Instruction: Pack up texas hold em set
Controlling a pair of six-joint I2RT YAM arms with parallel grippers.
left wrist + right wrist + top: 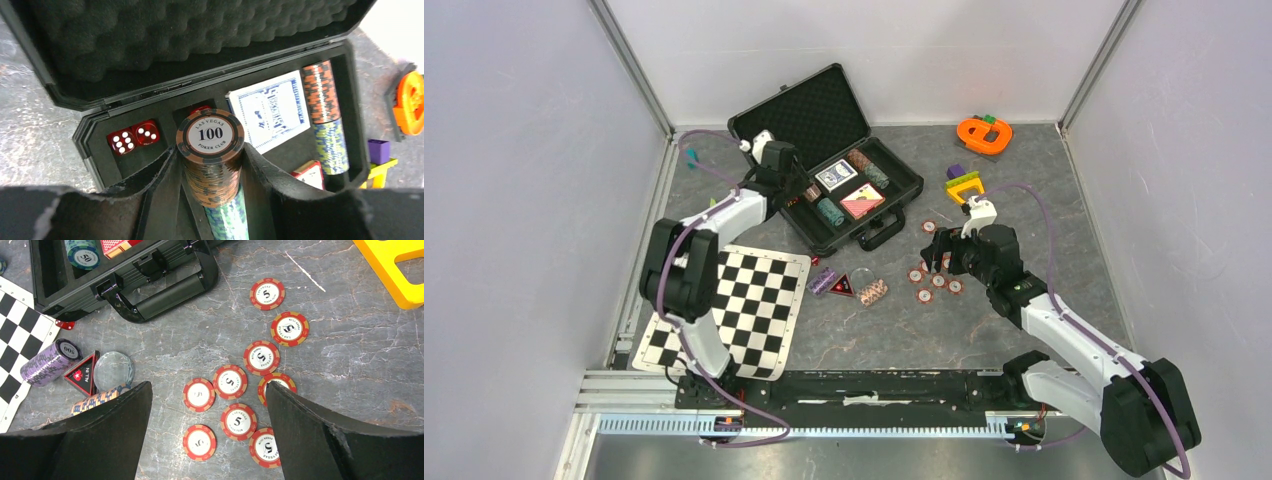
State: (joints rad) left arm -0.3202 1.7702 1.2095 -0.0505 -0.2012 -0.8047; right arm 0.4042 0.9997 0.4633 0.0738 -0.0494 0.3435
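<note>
Clamped in the jaws of the left gripper, a brown chip stack hovers above the open briefcase near the red dice, while the right gripper hangs wide open above loose red-white chips on the table.

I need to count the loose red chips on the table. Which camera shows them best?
Right wrist: the loose red chips lie spread just below the open right gripper, faces readable, one partly behind a finger. The top view shows them tiny, some hidden by that gripper. The left wrist shows none.
</note>
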